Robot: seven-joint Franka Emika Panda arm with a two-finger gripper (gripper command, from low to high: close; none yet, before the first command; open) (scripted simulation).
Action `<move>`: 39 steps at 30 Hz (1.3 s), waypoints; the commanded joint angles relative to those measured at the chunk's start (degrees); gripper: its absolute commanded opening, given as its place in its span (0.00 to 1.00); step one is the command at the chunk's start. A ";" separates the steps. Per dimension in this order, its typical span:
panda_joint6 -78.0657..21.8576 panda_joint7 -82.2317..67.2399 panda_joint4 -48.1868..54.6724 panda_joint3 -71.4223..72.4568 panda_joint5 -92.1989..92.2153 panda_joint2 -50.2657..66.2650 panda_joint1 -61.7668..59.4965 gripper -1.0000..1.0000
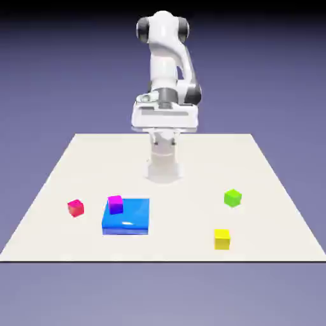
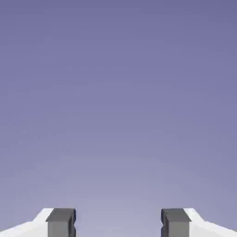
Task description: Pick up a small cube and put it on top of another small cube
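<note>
Jaws standing wide, nothing between them; cubes waiting below.

Gripper [image 2: 118,223] is showing spread fingertips at the hand view's bottom edge, presumably kept apart to admit a cube. In the exterior view, the hand is hanging upper-centre, probably for clearance. At lower left, the purple cube [image 1: 115,204] is sitting on the blue block [image 1: 130,216], the red cube [image 1: 76,208] lying left of it. At lower right, the green cube [image 1: 233,198] is resting above the yellow cube [image 1: 221,239] in frame. Red and green are presenting corners; purple and yellow are sitting squarer. No cube is showing a long axis.
</note>
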 commanded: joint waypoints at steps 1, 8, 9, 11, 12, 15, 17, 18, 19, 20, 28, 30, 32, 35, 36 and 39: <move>-1.19 1.40 1.19 1.20 -0.63 2.08 -0.46 0.50; -9.47 11.17 9.54 9.62 -5.04 16.61 -3.70 0.50; -10.65 12.57 10.74 10.82 -5.67 18.69 -4.16 0.50; -13.02 15.36 13.12 13.22 -6.93 22.84 -5.09 0.50; -14.20 16.75 14.32 14.42 -7.55 24.92 -5.55 0.50; -17.76 20.94 17.89 18.03 -9.44 31.15 -6.94 0.50; -20.12 23.73 20.28 20.43 -10.70 35.30 -7.86 0.50; -21.31 25.13 21.47 21.63 -11.33 37.38 -8.33 0.50; -22.49 26.53 22.67 22.84 -11.96 39.46 -8.79 0.50; -23.67 27.92 23.86 24.04 -12.59 41.53 -9.25 0.50; -31.68 37.37 31.93 32.17 -16.85 55.58 -12.38 0.50; -28.16 39.42 32.42 29.06 -19.94 59.73 -9.92 0.50; -24.64 41.47 32.90 25.96 -23.02 63.88 -7.46 0.50; -24.21 41.72 32.96 25.58 -23.40 64.38 -7.16 0.00; -25.97 40.69 32.72 27.13 -21.85 62.31 -8.39 0.00; -31.26 37.61 31.99 31.79 -17.22 56.08 -12.08 0.00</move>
